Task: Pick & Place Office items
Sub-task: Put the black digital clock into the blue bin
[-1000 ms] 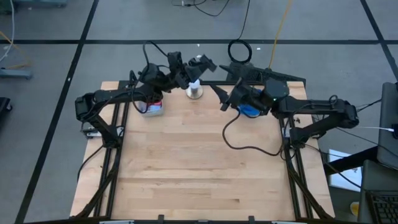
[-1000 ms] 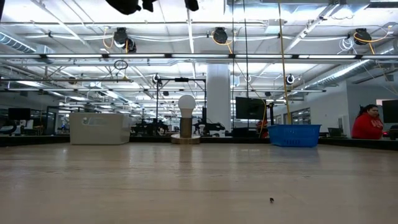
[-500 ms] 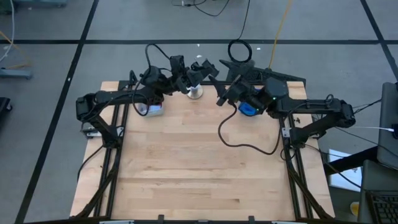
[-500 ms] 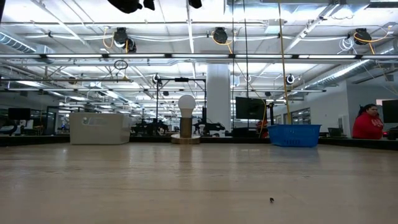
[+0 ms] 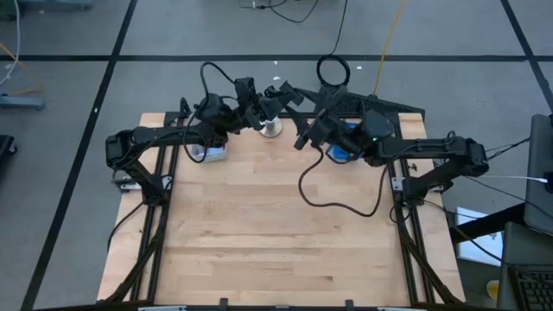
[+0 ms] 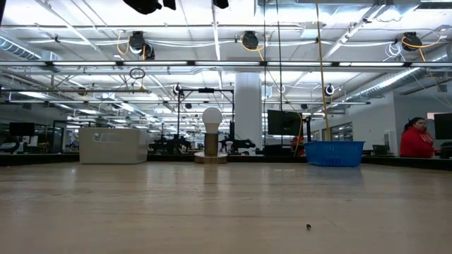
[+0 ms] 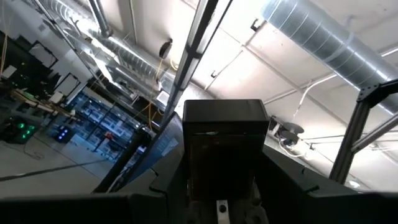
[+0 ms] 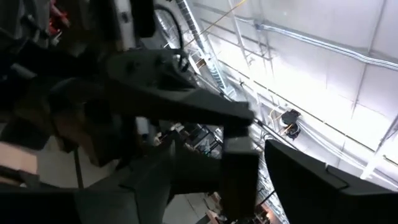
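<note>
Pale wood table (image 5: 276, 216) — smooth, blue plastic tray (image 6: 333, 153) — ribbed

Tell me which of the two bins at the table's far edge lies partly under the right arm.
The blue basket, partly hidden by the right arm; the pale grey bin lies beneath the left arm.

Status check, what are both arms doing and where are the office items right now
Left gripper and right gripper both raised at the table's far edge, near the white ball. Office items not visible; grey tray and blue tray stand at the far edge. Nothing in the way.
</note>
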